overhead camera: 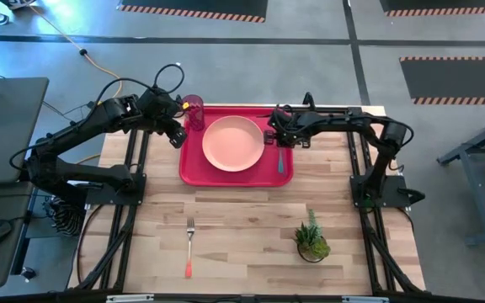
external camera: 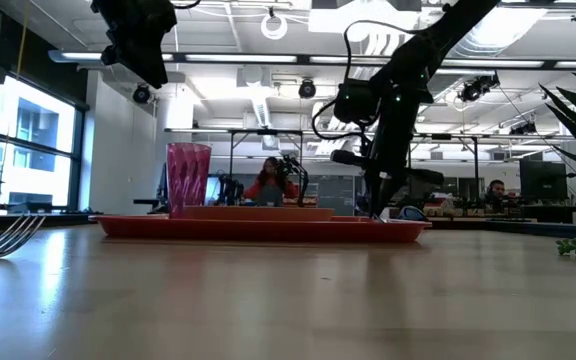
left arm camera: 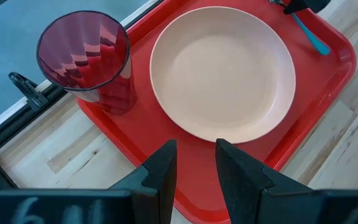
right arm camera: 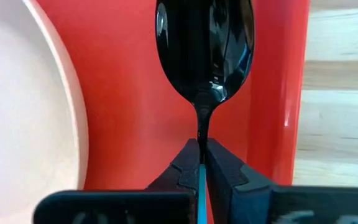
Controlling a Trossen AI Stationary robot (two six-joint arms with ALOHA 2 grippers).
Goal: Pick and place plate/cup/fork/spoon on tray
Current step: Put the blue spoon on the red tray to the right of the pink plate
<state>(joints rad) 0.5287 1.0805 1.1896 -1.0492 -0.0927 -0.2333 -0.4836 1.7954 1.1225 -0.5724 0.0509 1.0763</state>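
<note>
Teal-handled, the spoon (right arm camera: 204, 50) sat pinched in the right gripper (right arm camera: 202, 163) over the tray (overhead camera: 194, 172) at the plate's (overhead camera: 233, 143) three o'clock; released crookedly, it could tip onto the rim.

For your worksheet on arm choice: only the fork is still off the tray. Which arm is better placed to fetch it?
Left, probably. The fork lies on the left half of the table; the left gripper is open and empty, while the right gripper is shut on the spoon.

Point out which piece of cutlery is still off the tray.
The fork, with its orange handle, lies alone on the bare table. The teal-handled spoon is over the tray, pinched in the right gripper.
</note>
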